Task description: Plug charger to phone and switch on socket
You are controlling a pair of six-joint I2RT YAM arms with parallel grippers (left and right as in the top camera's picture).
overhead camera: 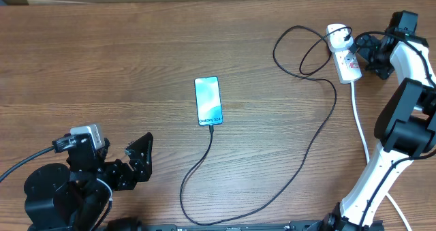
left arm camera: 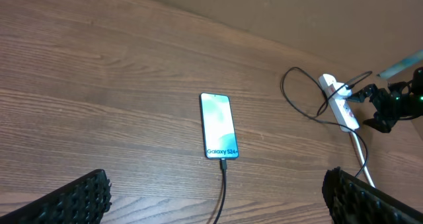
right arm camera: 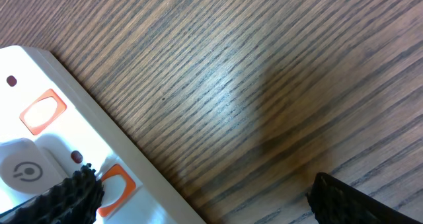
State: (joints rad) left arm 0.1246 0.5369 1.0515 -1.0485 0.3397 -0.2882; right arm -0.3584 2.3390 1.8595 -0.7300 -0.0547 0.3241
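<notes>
1. While the left gripper [overhead camera: 134,157] hangs in the near-left corner, well apart from everything, not much can go wrong on that side. Its jaws are spread wide with nothing between them, and it's angled up toward the middle of the table.
2. The phone [overhead camera: 208,101] lies flat mid-table with its screen lit, and the charger [overhead camera: 300,164] looks seated in its near edge. My worry is that the black cable runs a long loose loop off to the right. Any snag on it could pop the tip out or drag the phone.
3. The socket [overhead camera: 344,54] is far right, with the charger's plug in its far end as best I can tell. It's just lying loose, so a sideways shove would probably skate it rather than flip one of the orange switches [right arm camera: 43,112]. Can't tell if they're on.
4. The right gripper [overhead camera: 364,54] is just beside the socket, jaws spread, holding nothing. One finger [right arm camera: 73,194] is low over the strip's face. The arm reaches up from the near-right edge.
</notes>
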